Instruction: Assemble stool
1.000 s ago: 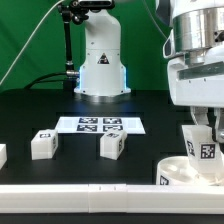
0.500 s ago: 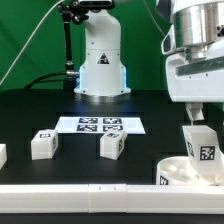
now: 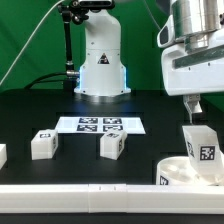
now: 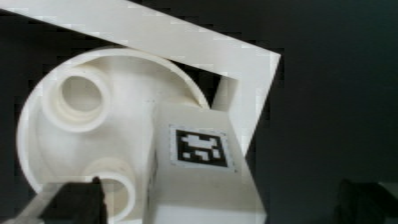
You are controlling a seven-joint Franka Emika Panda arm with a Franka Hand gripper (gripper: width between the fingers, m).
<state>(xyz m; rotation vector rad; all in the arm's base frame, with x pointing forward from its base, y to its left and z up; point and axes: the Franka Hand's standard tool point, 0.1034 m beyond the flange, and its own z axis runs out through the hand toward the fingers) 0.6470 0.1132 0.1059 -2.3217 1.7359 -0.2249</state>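
Note:
The white ring-shaped seat (image 3: 178, 171) lies at the exterior view's right, against the front rail. One tagged white leg (image 3: 201, 144) stands upright on it. My gripper (image 3: 196, 104) hangs just above the leg's top, open and holding nothing. In the wrist view the seat (image 4: 86, 98) and the leg with its tag (image 4: 199, 150) lie below, between my two dark fingertips (image 4: 68, 200); the gripper (image 4: 217, 203) is spread wider than the leg. Two loose legs (image 3: 43, 144) (image 3: 112, 145) lie on the black table at the left and middle.
The marker board (image 3: 100, 124) lies flat behind the loose legs. A long white rail (image 3: 80, 195) runs along the front edge and shows in the wrist view (image 4: 178, 35). Another white part (image 3: 2, 154) sits at the left edge. The arm's base (image 3: 101, 60) stands at the back.
My gripper was around the top of the leg on the seat; it has let go and risen straight up. The leg stays standing on the seat.

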